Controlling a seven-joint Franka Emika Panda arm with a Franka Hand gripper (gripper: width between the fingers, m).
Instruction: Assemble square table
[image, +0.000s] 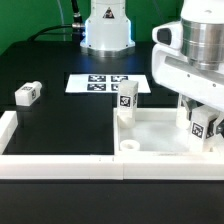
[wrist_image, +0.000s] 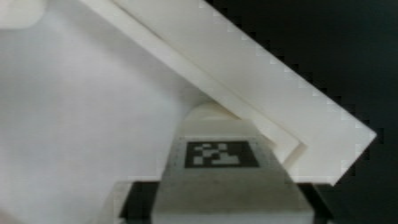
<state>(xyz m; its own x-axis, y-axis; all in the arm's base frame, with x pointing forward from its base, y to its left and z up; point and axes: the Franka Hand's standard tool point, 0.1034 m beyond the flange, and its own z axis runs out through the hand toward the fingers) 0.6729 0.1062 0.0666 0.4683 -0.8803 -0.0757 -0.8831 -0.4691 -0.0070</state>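
Observation:
The square table's white tray-like top lies at the exterior view's right, rim upward. One white tagged leg stands upright at its far corner. My gripper hangs over the top's right side, shut on a second tagged leg held upright. In the wrist view this leg sits between my dark fingers, low in a corner of the top beside the raised rim. Whether its end touches the top is hidden. A third leg lies loose on the black table at the left.
The marker board lies flat behind the top, in front of the robot base. White border rails run along the front and the left edge. A round hole marks the top's near corner.

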